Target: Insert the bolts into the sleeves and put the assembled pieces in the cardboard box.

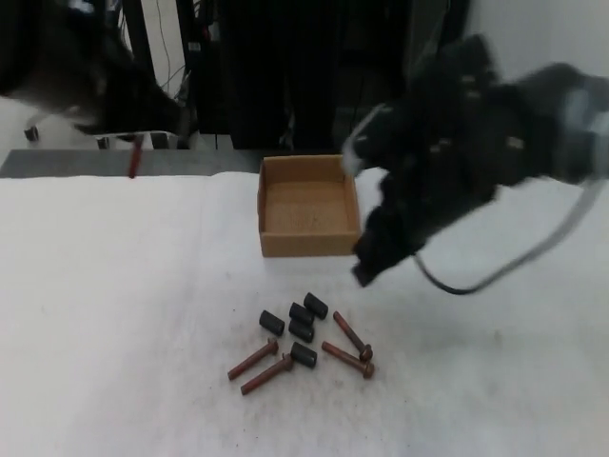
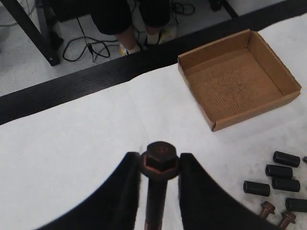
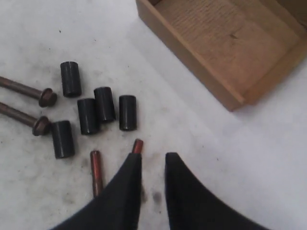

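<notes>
I work in what looks like a robotics lab or workshop: my surface is covered with a white cloth, dark frames rise behind it, and loose cables trail across the pale floor beyond its black edge.

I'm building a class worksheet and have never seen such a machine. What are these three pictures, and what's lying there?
Two robot arms with two-fingered grippers stand at a cloth-covered bench. One picture looks down from behind them; the other two come from a camera on each wrist. On the bench lie a cardboard box, five black sleeves and four bolts. The left gripper is shut on a fifth bolt. The right gripper, open and empty, hangs near the sleeves.
</notes>
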Controlling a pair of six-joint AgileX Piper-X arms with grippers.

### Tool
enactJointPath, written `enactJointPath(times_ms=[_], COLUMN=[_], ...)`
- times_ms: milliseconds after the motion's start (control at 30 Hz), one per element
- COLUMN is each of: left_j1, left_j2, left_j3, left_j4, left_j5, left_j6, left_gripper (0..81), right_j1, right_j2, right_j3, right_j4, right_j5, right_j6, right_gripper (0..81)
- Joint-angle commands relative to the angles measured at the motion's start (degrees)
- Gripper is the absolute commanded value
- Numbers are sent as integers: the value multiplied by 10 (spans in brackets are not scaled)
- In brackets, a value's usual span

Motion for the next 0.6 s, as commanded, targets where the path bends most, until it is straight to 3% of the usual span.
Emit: enactJointPath(times_ms=[0, 300, 567], left_j1=[2, 2, 2], left_j2=[-16, -142, -161], left_j3=[10, 100, 119], left_j4=[0, 0, 28], left_j5=[3, 1, -1], left_j6=[-9, -5, 12], left_gripper=[3, 3, 3], right_j1=[21, 102, 116], right_j2=[25, 155, 184], right_j3=[-34, -138, -149], right_j4=[14, 55, 75], right_j5=[-1, 32, 59], right_j6=[-13, -16, -54], right_gripper=[175, 175, 177])
